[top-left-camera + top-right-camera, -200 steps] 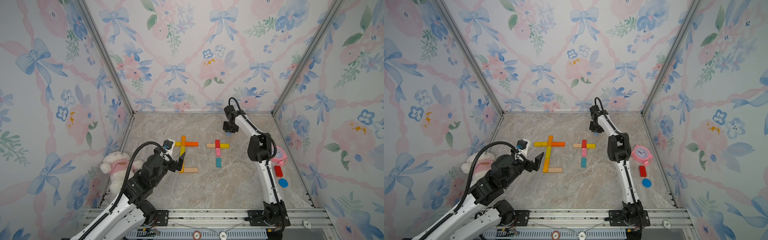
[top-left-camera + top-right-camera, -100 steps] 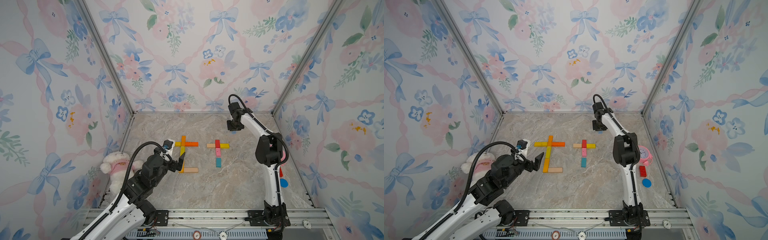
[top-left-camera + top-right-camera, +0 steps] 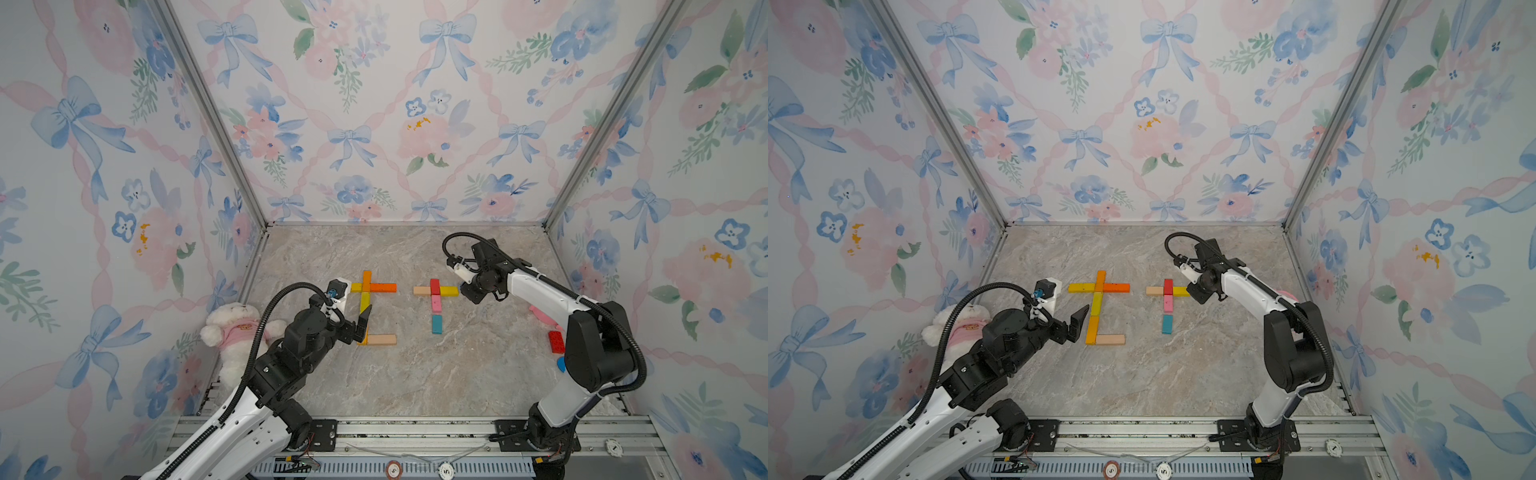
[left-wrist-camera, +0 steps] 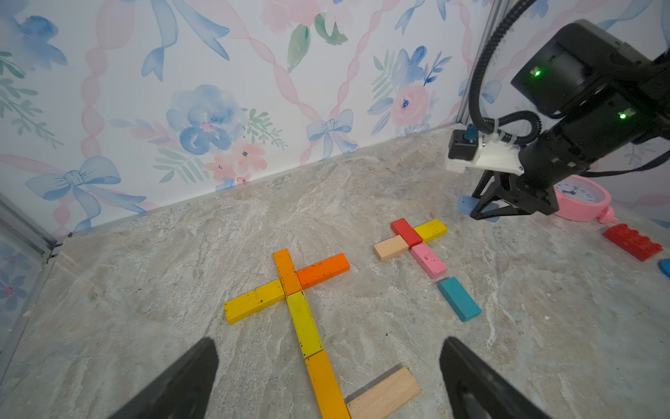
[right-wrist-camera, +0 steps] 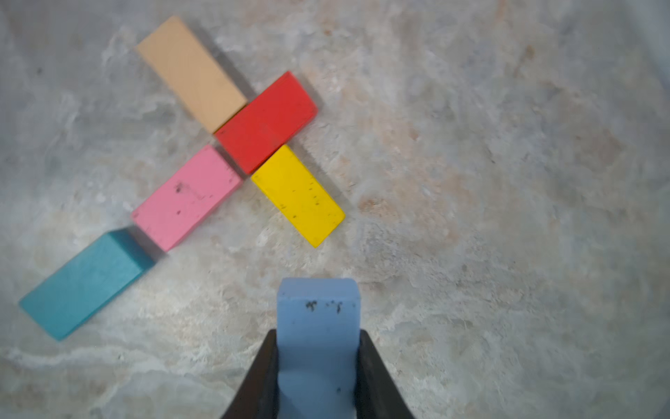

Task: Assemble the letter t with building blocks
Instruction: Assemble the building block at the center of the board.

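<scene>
Holds light blue block [image 5: 318, 301] pinched in right gripper [image 5: 317, 335] right of yellow block [image 5: 297, 196], likely as foot beside teal block [image 5: 83, 283]; left gripper [image 4: 330, 344] spread empty.

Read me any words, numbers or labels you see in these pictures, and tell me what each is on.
"5", possibly "S": on two round tags at the front rail.
Dial of the alarm clock: numerals too small to read.
Shirt patch on the toy bear: blurred, unreadable.
On the blocks: no lettering.
</scene>
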Controlling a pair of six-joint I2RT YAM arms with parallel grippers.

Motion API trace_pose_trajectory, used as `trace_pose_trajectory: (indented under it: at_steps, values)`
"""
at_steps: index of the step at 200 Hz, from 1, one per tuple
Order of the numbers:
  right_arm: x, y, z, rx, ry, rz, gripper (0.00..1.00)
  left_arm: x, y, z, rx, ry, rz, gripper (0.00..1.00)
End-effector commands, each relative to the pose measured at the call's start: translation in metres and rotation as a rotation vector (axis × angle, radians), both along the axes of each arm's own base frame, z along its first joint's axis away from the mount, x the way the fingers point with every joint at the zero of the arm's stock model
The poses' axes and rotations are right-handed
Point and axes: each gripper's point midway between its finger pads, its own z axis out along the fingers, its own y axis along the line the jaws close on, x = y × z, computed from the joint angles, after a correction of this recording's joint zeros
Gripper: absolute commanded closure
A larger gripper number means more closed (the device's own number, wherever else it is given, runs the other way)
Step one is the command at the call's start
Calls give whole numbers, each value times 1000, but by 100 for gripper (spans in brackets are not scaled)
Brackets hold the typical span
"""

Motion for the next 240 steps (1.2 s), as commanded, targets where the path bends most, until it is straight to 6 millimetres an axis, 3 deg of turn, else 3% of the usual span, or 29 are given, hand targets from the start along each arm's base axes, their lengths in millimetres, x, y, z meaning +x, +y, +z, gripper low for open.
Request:
trace_pose_trajectory:
  at_steps: [1,20,73,84,179,240]
  values:
    - [-23,21,2,-20,-57,348,100,1,-7,6,-30,-6,-28,2]
    - [-46,21,-14,-68,23,457,100,1,-7,5,-30,-5,-27,2]
    - [-69,28,-27,-117,71,601,100,1,-5,5,-31,-7,-19,2]
    - [-73,28,-38,-127,106,630,100,1,-5,5,-30,-9,-19,2]
    - [-81,45,-55,-134,157,721,100,4,-4,2,-9,-9,-5,2]
    - [-81,44,-63,-140,180,713,100,4,-3,2,-8,-9,-1,2]
